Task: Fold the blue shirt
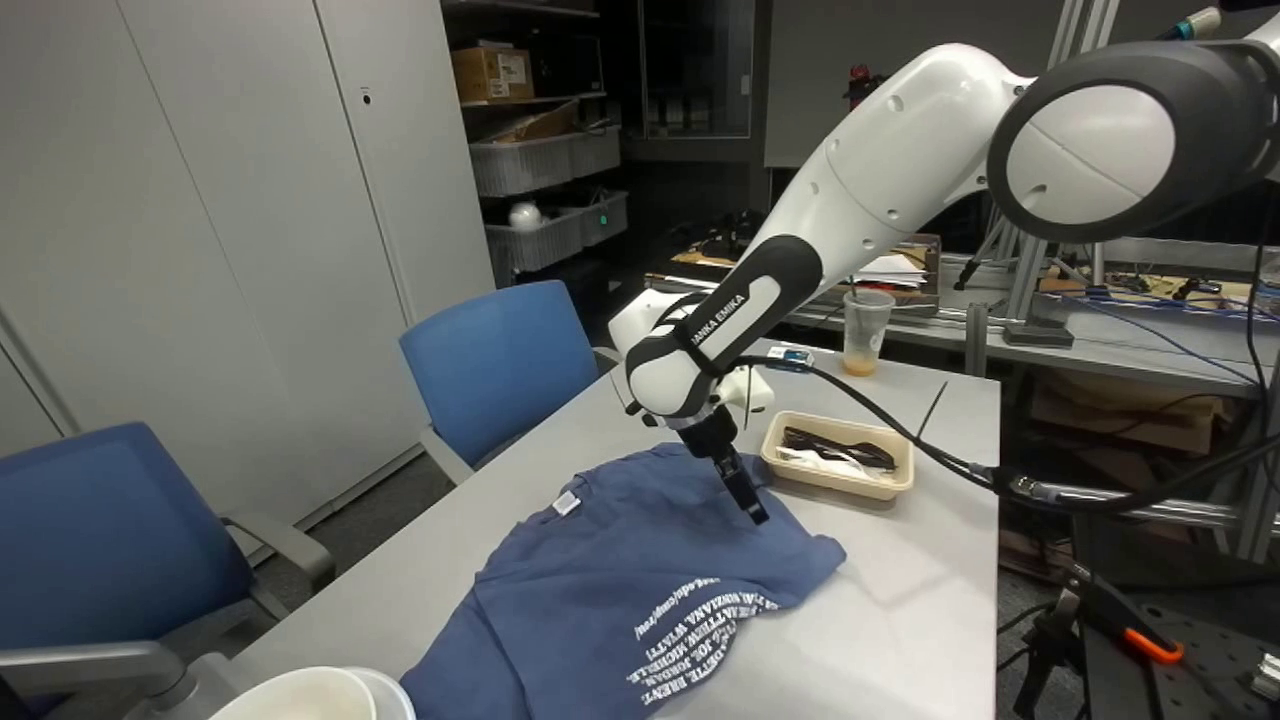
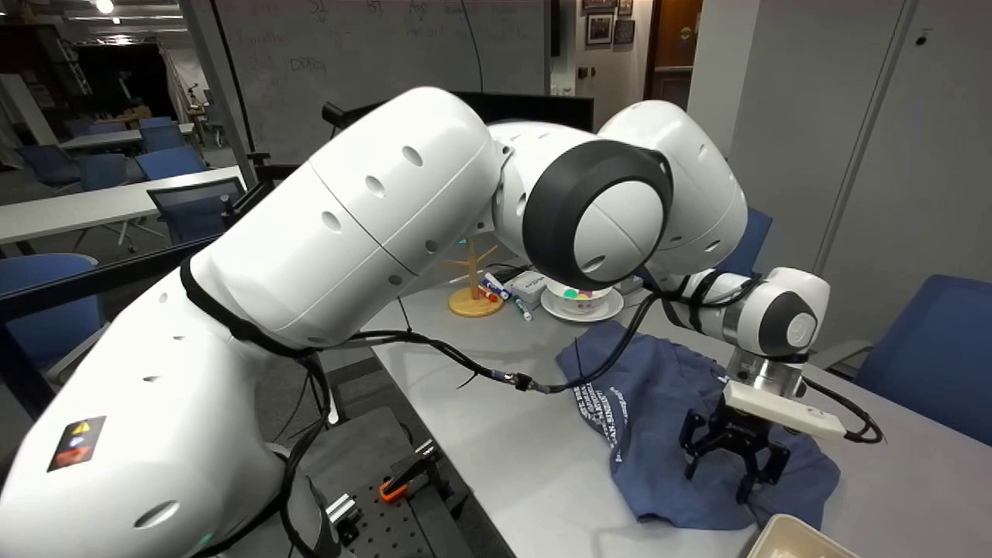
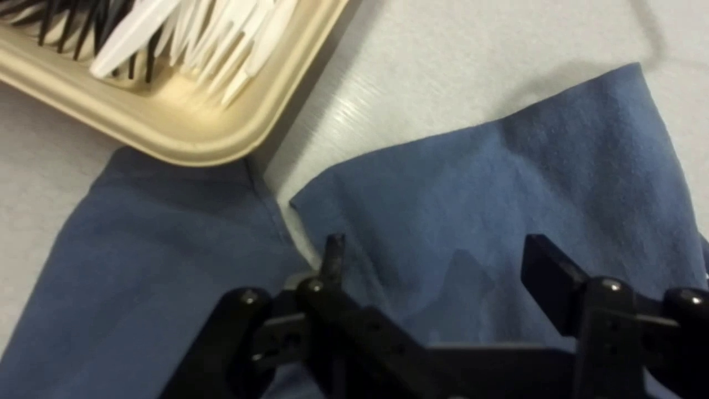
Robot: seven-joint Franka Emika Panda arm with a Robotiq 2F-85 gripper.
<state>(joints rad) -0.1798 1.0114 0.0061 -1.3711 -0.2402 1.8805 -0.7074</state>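
Here, fingers [image 3: 551, 285] spread over blue shirt [image 1: 600, 560]; white lettering [image 1: 700, 632] in both exterior views only.

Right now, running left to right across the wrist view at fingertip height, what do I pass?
Pale table, blue shirt, a sliver of pale table again, first gripper finger, more blue shirt, second gripper finger, blue shirt again. The tan tray of cutlery lies above that line.
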